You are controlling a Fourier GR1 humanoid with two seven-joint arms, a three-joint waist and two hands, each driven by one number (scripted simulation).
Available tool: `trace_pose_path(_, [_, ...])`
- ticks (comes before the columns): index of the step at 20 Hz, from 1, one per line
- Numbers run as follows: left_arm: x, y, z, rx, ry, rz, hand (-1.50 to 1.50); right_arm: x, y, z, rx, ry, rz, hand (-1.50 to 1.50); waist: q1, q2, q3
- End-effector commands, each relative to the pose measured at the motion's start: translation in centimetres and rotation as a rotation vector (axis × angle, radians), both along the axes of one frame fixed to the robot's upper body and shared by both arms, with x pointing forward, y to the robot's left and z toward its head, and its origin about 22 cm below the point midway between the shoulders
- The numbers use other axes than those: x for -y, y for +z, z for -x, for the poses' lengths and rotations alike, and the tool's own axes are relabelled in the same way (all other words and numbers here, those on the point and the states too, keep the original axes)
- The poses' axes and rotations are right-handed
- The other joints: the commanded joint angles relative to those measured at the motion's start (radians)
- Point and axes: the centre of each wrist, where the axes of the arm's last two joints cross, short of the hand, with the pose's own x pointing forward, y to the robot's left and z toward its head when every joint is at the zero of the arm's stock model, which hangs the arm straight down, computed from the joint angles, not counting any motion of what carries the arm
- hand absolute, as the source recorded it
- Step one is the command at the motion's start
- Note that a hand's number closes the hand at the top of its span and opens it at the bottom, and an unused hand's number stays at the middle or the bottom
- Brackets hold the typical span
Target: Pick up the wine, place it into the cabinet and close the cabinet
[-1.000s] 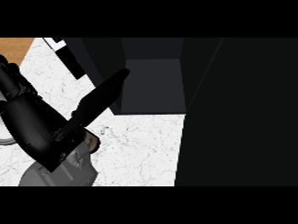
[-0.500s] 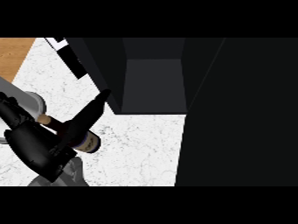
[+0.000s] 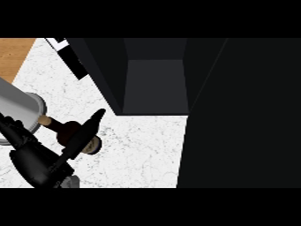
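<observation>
Left hand point(image 3: 35, 165), fingers point(image 3: 87, 130) straight, released. Dark brown glass wine bottle point(image 3: 66, 131) sits between them on white marbled tabletop point(image 3: 140, 150). Likely rigid, heavyish, slick, breakable; grasp the broad body, not the neck.

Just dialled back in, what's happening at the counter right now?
The left hand is at the wine bottle on the white counter, partly covering it. The bottle is outside the cabinet, whose dark compartment stands open just beyond. Nothing is stowed yet, and the right hand is out of view.
</observation>
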Motion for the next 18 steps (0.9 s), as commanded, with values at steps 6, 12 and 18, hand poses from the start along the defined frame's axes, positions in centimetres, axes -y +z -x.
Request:
trace_pose_path(6, [-1.1,-4.4,2.0,-0.001,0.057,0.066,-1.5,0.5,0.6,1.6,0.012,0.071,-0.094,-1.5,0.001,0.0,0.0])
trace_pose_path(12, [-1.8,-6.9,2.8,-0.008,0.092,0.085,-1.5,-0.2,0.4,1.1,0.013,0.084,-0.079,-1.5,0.001,0.0,-0.001])
trace_pose_path(18, [-2.9,-7.4,4.2,-0.07,0.07,0.101,-1.5,-0.5,1.5,2.4,0.005,0.077,-0.087,-1.5,0.004,-0.001,-0.002])
